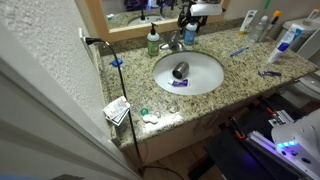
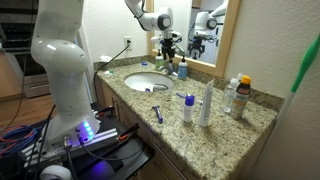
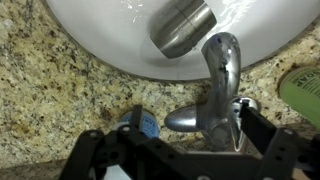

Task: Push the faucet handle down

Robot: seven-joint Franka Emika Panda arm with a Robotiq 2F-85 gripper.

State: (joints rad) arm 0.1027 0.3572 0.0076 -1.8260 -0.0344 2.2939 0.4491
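Tabletop [image 1: 243, 78]: speckled granite bathroom counter, with bottles and toothbrushes scattered along the end away from the wall outlet.
Arm [image 2: 62, 55]: white, rising beside the counter and reaching over it toward the mirror.
Basin [image 1: 207, 80]: white oval set into the tabletop, with a silver metal tumbler lying on its side in it.
End effector [image 3: 180, 150]: spread wide, hanging over the back of the basin; its dark fingers [image 3: 268, 140] flank the faucet base.
Soap bottle [image 1: 153, 42]: green with a dark pump, just beside the faucet.
Faucet [image 3: 186, 28]: short chrome spout reaching over the basin rim.
Faucet handle [image 3: 222, 58]: shiny silver lever sticking out sideways from the base of the faucet; whether the fingers touch it, I cannot tell.
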